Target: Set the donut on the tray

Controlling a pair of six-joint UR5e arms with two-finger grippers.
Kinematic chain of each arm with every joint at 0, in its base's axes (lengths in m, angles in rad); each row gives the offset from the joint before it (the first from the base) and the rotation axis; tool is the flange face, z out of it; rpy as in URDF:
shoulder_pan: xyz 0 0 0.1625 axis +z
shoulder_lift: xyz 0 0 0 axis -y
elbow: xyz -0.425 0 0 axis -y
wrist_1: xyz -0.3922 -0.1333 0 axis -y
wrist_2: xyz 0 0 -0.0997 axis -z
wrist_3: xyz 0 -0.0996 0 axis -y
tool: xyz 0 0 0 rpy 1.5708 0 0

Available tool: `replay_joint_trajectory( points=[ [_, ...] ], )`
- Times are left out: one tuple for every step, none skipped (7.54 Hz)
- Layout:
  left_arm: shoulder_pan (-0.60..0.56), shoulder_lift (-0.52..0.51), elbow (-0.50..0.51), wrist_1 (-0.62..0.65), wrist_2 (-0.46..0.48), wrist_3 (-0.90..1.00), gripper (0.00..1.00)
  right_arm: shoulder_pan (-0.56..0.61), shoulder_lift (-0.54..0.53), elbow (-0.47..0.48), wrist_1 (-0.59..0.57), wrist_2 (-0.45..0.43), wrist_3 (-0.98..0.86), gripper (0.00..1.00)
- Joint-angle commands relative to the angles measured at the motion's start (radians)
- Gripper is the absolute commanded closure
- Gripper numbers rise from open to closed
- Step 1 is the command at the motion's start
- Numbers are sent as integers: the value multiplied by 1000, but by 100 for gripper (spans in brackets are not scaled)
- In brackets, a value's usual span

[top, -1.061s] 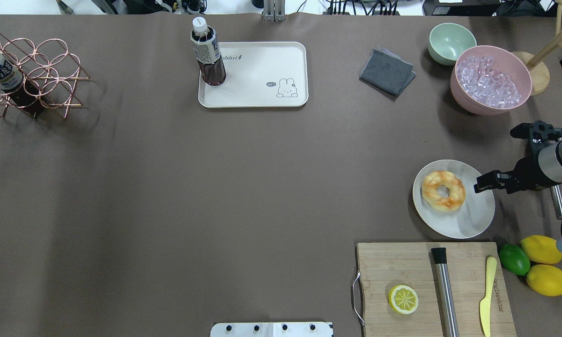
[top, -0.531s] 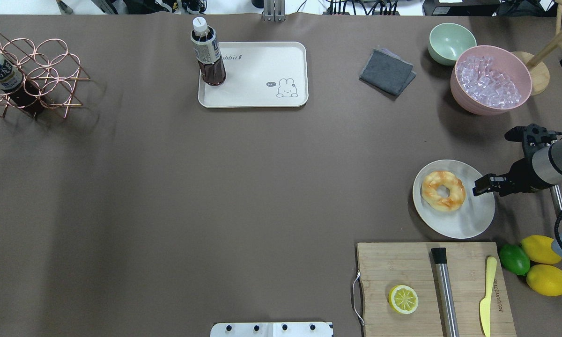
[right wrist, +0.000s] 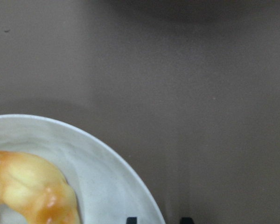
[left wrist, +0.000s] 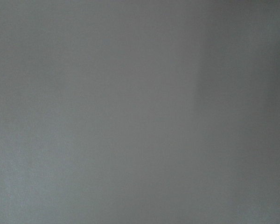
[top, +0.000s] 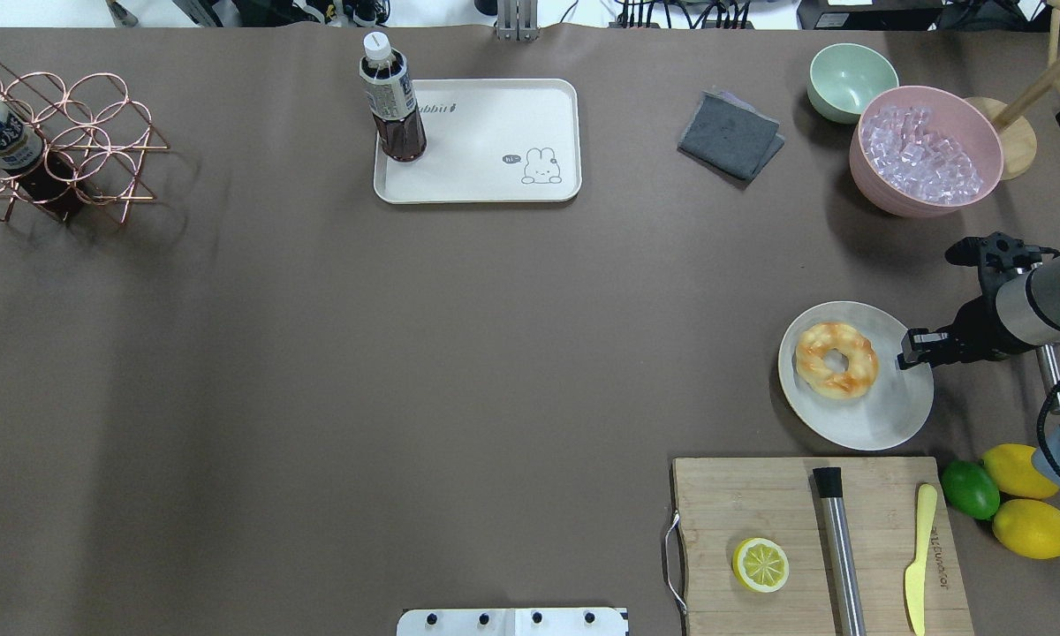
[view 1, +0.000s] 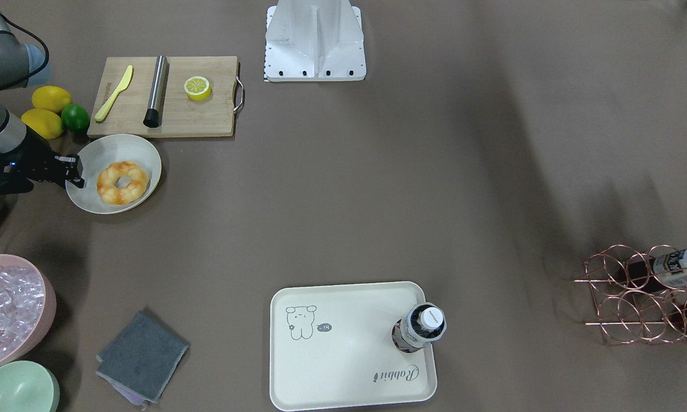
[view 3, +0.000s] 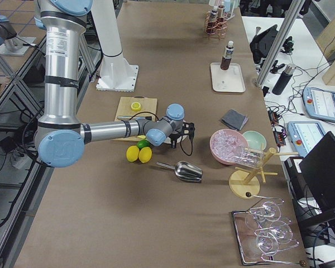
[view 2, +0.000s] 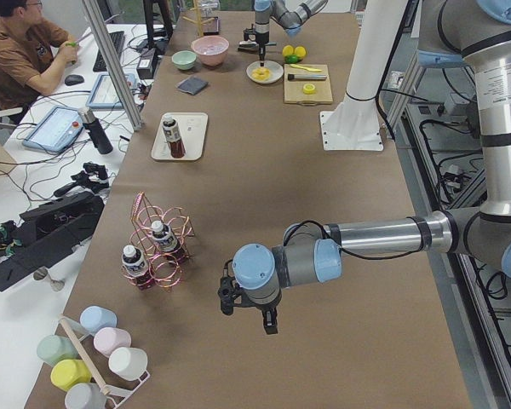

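**Right end effector at the plate rim, donut not yet gripped**

Right end effector hovers over the right edge of the round off-white plate, pointing down. Its 2 black fingertips sit apart with the plate's rim between them. The golden-orange braided ring donut lies flat on the plate's left half, just left of the end effector and not touching it. The step in hand looks like the approach for the pick.

The next move calls for a short shift left so the fingers straddle 1 side of the ring, then a descent and a squeeze. After that comes a long carry to the cream-white rectangular tray at the far side of the desk, left of centre. The release should be aimed at the tray's bare right part, away from the dark drink bottle standing in its left corner.

Left end effector hangs well apart over bare desk. Whether it is spread or pressed together I cannot tell.
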Motion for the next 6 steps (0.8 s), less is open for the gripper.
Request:
replay_joint_trajectory(
  points=[
    [0,0,0,0,0,0,2,0,1,2,0,4,-4,100],
    [0,0,0,0,0,0,2,0,7,17,0,8,5,100],
    [0,0,-3,0,0,0,2,1,23,34,0,30,19,100],
    [-3,3,-13,0,0,0,2,12,46,62,0,50,79,100],
    [-5,12,-36,0,0,-5,2,14,112,73,0,51,227,100],
    [-6,23,-43,0,0,-5,2,11,182,59,-2,50,355,100]
  ],
)
